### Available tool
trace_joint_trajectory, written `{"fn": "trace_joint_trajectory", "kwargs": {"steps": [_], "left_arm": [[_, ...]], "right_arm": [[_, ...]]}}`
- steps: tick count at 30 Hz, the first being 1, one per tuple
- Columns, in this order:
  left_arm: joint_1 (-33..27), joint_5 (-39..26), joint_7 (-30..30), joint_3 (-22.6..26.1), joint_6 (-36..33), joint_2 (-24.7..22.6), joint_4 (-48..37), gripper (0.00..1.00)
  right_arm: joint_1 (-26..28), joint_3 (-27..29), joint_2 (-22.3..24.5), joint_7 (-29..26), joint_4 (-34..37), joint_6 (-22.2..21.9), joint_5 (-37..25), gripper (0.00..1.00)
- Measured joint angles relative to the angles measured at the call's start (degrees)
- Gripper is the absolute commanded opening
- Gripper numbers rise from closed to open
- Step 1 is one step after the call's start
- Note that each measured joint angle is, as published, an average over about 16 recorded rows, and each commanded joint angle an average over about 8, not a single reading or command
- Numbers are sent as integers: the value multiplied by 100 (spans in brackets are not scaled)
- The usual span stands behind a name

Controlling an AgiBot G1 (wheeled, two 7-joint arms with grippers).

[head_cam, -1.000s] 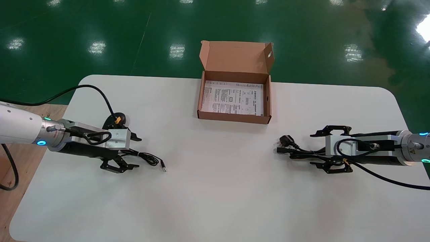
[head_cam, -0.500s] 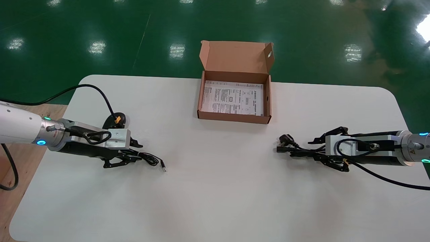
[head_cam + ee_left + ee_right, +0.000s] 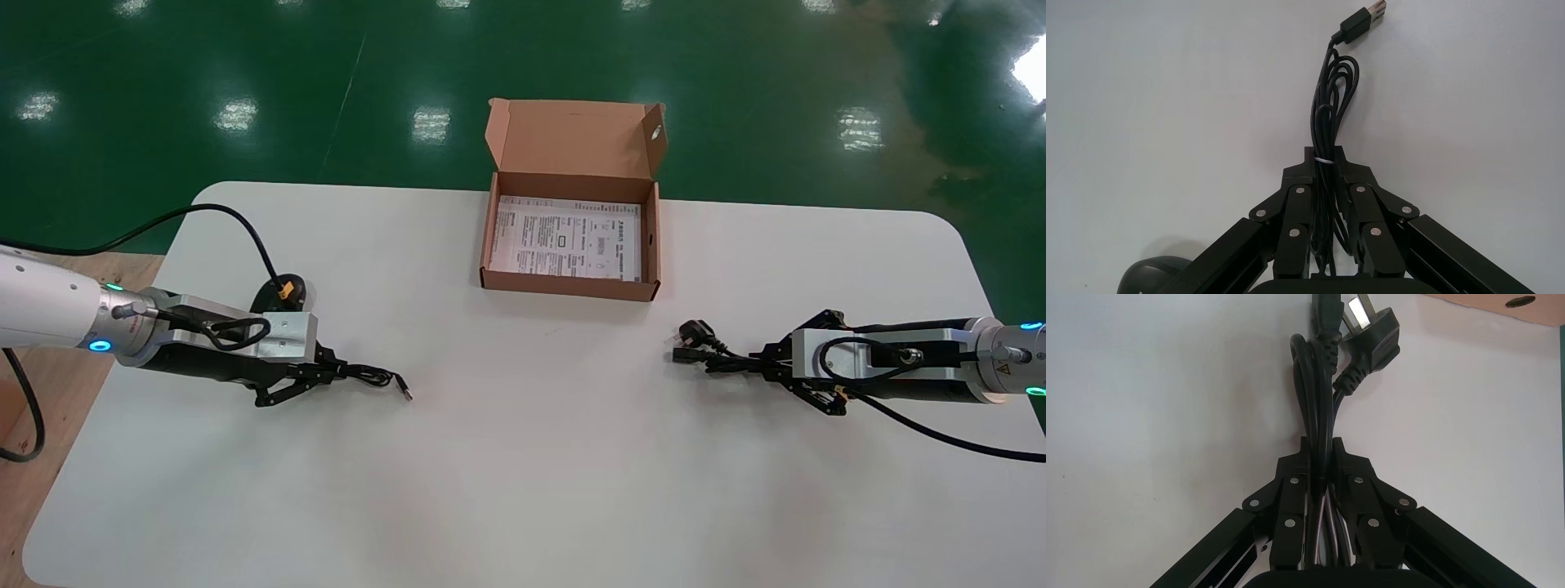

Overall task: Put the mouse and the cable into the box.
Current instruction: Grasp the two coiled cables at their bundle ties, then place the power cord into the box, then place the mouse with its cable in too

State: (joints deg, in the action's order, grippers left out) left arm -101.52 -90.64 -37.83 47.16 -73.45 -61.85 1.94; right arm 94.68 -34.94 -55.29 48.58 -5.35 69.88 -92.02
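A black mouse (image 3: 276, 291) lies at the table's left, half hidden behind my left arm; its edge shows in the left wrist view as the mouse (image 3: 1150, 275). My left gripper (image 3: 325, 376) (image 3: 1326, 156) is shut on the mouse's bundled thin cable (image 3: 369, 376) (image 3: 1330, 110), whose USB plug (image 3: 1362, 21) points away. On the right, my right gripper (image 3: 766, 364) (image 3: 1320, 447) is shut on a coiled black power cable (image 3: 708, 356) (image 3: 1314, 386) with its wall plug (image 3: 1371, 332) beyond the fingertips. The open cardboard box (image 3: 568, 287) sits at the far middle.
A printed leaflet (image 3: 564, 237) lies flat in the box, and the lid (image 3: 572, 135) stands up behind it. The white table (image 3: 523, 474) stretches between the arms. A corner of the box (image 3: 1511, 302) shows in the right wrist view. Green floor lies beyond the table.
Both grippers went from wide open to shut, the left on the mouse's cable bundle and the right on the power cable. The USB plug shifted slightly right.
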Motion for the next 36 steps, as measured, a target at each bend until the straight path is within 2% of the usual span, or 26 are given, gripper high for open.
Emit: {"fn": "trace_joint_trajectory", "kwargs": {"steps": [6,13,18,23,29,36], "left_arm": [[-507,162,-13,-125,-142,203,247,0],[-1566,342,-1,-306,-149,363,893,0],[-2306,374,-1,-394,110,246,1365,0],[-2818,350,-47,-441,471,-33,1669,0],[-3150,308,-173,-455,746,-332,1788,0],[-3306,265,-234,-428,754,-485,1871,0]], "right_arm": [[266,74,51,-99,-90,38,98,0],[718,202,-132,-323,-308,-127,263,0],[869,262,-567,-414,-484,-516,339,0],[802,263,-1145,-376,-573,-1014,341,0],[638,195,-1736,-188,-501,-1496,252,0],[541,102,-2086,64,-291,-1777,148,0]]}}
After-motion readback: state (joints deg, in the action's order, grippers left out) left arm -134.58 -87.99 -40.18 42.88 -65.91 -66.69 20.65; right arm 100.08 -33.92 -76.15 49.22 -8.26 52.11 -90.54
